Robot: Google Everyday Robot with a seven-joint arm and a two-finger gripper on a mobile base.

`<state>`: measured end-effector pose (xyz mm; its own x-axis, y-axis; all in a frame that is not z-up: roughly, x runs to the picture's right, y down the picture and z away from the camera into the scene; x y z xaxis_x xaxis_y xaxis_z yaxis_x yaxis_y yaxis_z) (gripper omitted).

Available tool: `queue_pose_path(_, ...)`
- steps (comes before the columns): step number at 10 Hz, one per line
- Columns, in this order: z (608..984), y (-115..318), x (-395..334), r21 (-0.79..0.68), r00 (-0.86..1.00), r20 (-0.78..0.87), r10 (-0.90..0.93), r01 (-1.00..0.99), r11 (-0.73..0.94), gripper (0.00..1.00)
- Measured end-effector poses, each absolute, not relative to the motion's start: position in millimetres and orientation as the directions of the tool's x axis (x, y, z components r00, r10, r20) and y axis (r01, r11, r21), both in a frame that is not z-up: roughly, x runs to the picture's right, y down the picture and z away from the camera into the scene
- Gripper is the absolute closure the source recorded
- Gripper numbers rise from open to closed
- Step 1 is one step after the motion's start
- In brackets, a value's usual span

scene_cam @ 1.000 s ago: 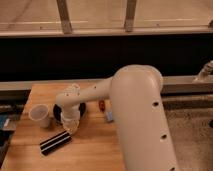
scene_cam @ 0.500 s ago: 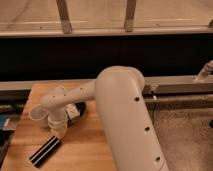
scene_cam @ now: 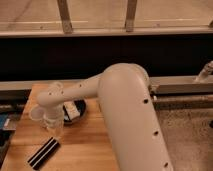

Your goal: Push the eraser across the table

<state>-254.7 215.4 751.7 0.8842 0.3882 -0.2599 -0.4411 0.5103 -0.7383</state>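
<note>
While above table [scene_cam: 95, 145], jaws [scene_cam: 54, 131] near eraser [scene_cam: 44, 152].

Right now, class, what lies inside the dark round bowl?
Inside the dark round bowl a pale object shows; the white arm hides the rest. The pincer hangs above the long black eraser.

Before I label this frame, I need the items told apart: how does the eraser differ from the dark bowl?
The eraser is a long flat black bar lying diagonally; the dark bowl is round. The eraser lies in the open near the table's front, the bowl farther back, partly behind the arm. The tool hangs between them. Both rest on the table.
</note>
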Motion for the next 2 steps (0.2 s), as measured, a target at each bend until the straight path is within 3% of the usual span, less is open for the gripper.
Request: queue_pose_path(2, 745, 179, -229, -0.654, 0.830, -0.272, 0.487, -0.531, 0.539, 1.00)
